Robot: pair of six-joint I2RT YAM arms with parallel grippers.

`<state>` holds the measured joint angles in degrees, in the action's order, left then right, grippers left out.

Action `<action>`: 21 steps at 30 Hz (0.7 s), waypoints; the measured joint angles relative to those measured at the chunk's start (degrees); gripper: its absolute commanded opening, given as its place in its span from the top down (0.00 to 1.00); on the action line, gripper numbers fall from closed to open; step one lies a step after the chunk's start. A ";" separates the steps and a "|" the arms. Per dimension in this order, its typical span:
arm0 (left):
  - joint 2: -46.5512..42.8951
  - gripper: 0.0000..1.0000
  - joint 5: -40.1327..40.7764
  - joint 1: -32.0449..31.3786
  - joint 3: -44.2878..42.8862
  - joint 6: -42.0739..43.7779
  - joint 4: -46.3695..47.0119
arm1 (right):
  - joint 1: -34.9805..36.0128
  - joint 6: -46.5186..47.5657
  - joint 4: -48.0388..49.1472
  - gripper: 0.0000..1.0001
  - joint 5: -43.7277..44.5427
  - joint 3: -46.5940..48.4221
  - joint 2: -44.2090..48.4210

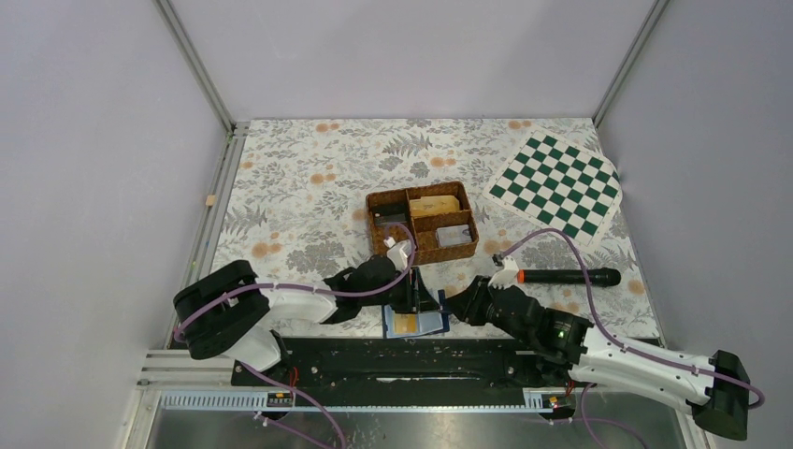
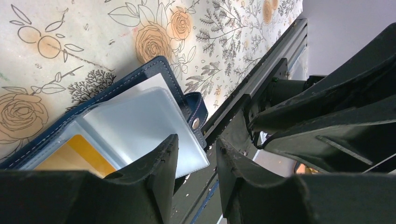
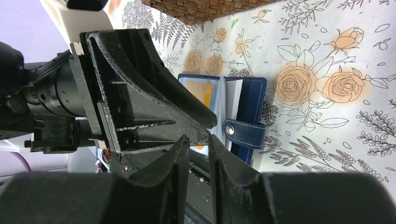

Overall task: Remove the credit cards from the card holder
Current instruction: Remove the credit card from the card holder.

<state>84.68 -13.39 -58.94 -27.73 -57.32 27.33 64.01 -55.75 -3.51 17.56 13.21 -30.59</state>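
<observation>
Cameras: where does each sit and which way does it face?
Top: above, behind the bases, looking down on the table; both arms show.
Left wrist: over the left gripper, facing the card holder.
Right wrist: over the right gripper, facing the left gripper and holder.
Both wrists share the snap tab and yellow card.

Card holder [image 1: 430, 325] is partly covered in the top view. Yellow card [image 2: 77, 154] is partly hidden behind a finger of left gripper [image 2: 197, 142].
</observation>
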 measured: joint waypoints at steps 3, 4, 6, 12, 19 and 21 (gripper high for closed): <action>0.00 0.64 0.04 0.00 -0.48 0.04 -0.20 | 0.00 0.50 0.90 0.73 -1.57 0.00 -1.27; -0.04 0.64 0.09 0.00 -0.63 0.07 -0.31 | 0.00 0.66 1.70 0.73 -2.27 0.00 -1.99; -0.20 0.63 0.24 0.00 -0.87 0.22 -0.85 | 0.00 0.81 3.56 0.73 -3.67 0.00 -3.56; -0.15 0.63 1.09 0.07 -1.64 0.94 -3.52 | 1.57 1.09 9.55 0.73 -5.79 0.48 -11.17; 0.74 0.62 1.97 0.31 -1.95 0.94 -6.27 | 4.61 1.07 14.05 0.72 -6.10 0.92 -20.85; 0.59 0.62 2.05 0.33 -2.49 0.79 -6.45 | 4.90 1.05 14.69 0.71 -5.90 0.92 -22.62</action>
<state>85.27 -11.33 -58.61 -30.22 -56.53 20.88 68.90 -54.70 11.18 11.66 14.13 -53.21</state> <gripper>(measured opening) 0.375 0.282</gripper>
